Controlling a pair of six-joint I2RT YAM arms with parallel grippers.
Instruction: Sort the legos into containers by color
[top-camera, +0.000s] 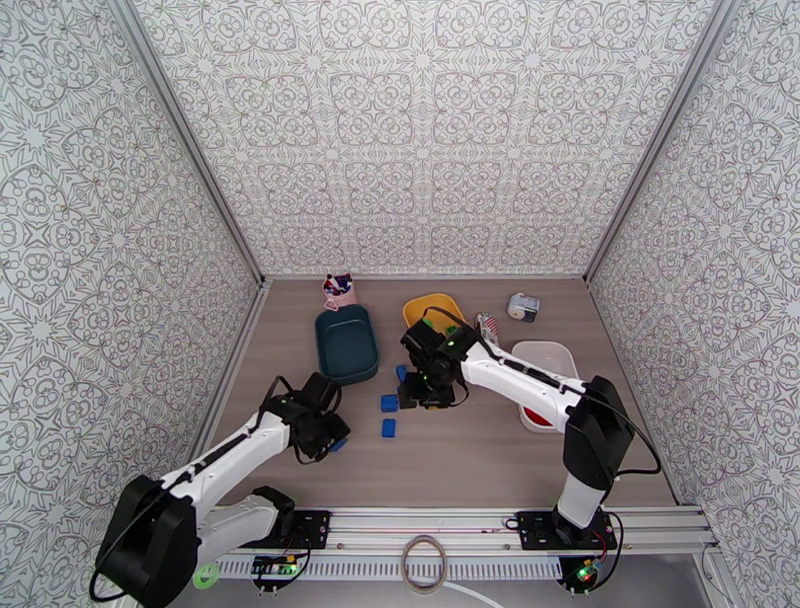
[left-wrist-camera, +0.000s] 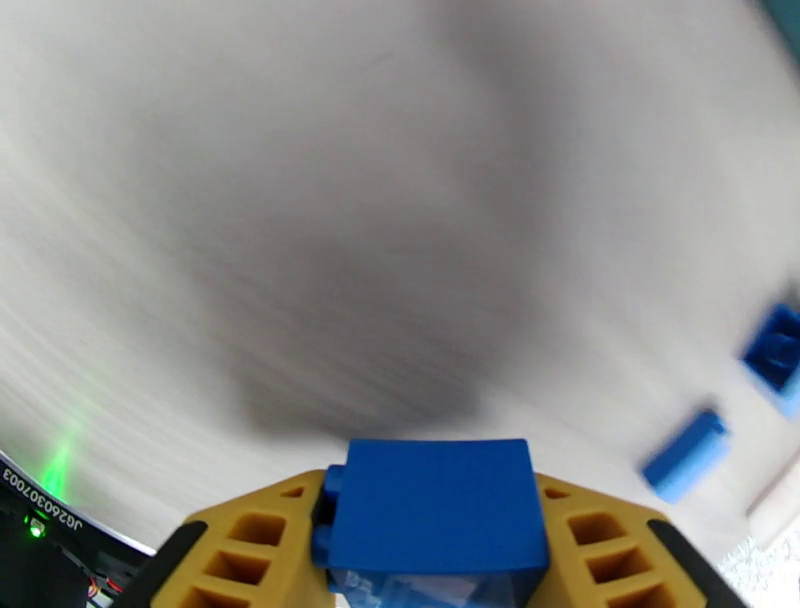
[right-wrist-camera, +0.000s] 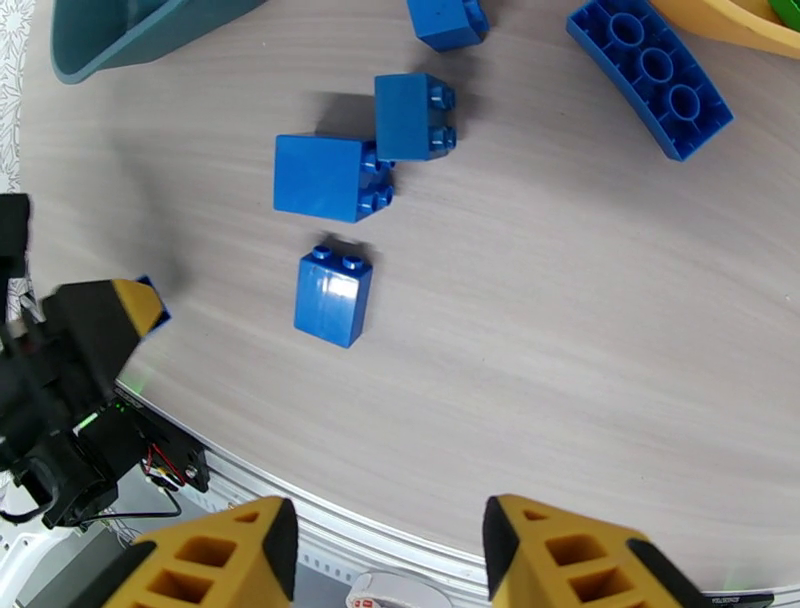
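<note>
Blurring the tabletop (left-wrist-camera: 300, 200) and two loose blue bricks (left-wrist-camera: 685, 455) in the left wrist view; cropping the teal bin (right-wrist-camera: 100, 60) and yellow bin (right-wrist-camera: 740, 30) at the right wrist view's top edge.

Bright, even overhead light, with soft short shadows beside the loose legos (right-wrist-camera: 333, 298) on the table (right-wrist-camera: 560, 330). Smeared by motion blur in the left wrist view, with a dark shadow blotch mid-frame, crisp only on the gripped blue lego (left-wrist-camera: 430, 500). Sharp in the right wrist view, faintly glaring atop one lego, bowed at the edges.

One blue brick (left-wrist-camera: 435, 500) is gripped; other bricks (right-wrist-camera: 333, 178) lie loose before the teal bin (top-camera: 346, 345) and yellow bin (top-camera: 427, 303). Red pieces (top-camera: 537, 417) sit in the white bin (top-camera: 550, 358).
</note>
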